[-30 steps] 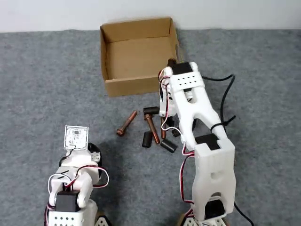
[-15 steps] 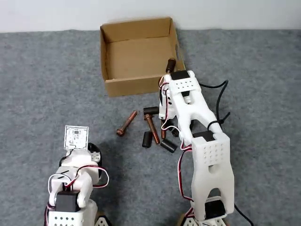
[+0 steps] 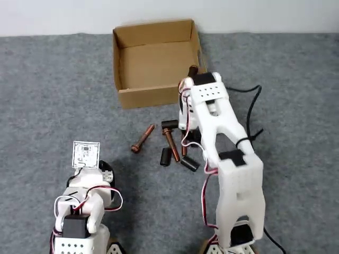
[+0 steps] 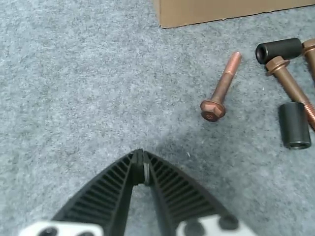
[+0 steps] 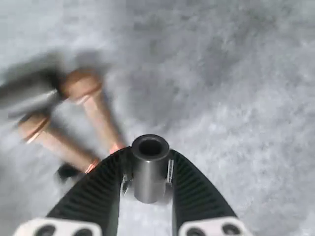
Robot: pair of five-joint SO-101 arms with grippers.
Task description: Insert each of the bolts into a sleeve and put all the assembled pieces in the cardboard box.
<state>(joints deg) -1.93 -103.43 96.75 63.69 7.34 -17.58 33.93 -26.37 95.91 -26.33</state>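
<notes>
On grey carpet (image 3: 53, 79), the right arm (image 3: 217, 121) overhangs loose bolts (image 3: 143, 138) and sleeves (image 3: 166, 156).

The right tool (image 5: 150, 156) clamped a sleeve (image 5: 149, 172) near the cardboard box (image 3: 148, 98); the left tool (image 4: 141, 160), fingers together, sat well apart from it.

White arms (image 3: 235, 174); black ribbed fingers (image 4: 110, 184)
</notes>
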